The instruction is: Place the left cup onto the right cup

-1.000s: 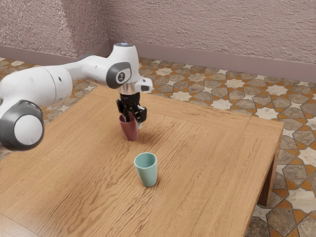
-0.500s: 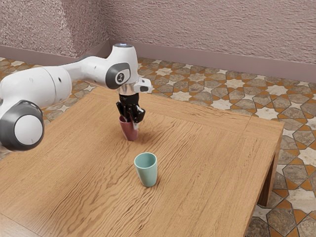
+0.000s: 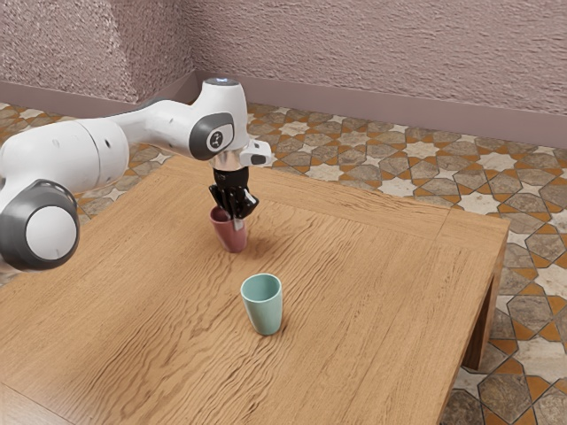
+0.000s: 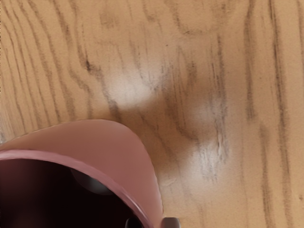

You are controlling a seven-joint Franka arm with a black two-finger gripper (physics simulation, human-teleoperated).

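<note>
A dark red cup (image 3: 229, 234) stands upright on the wooden table (image 3: 372, 292), toward the exterior view's left and farther back. My gripper (image 3: 236, 212) sits right on its rim and is shut on the cup wall, one finger inside and one outside. In the wrist view the red cup (image 4: 90, 156) lies just under the hand, with its dark inside and pink rim showing. A teal cup (image 3: 262, 303) stands upright nearer the front, to the exterior view's right of the red cup and apart from it.
The table's right edge (image 3: 496, 257) drops to a patterned tile floor. Bare wood lies between the two cups and all around the teal cup. A rough wall runs behind the table.
The fingers have drawn together from a wide spread onto the red cup's rim. The hand has stayed over the cup, and both cups stand where they were.
</note>
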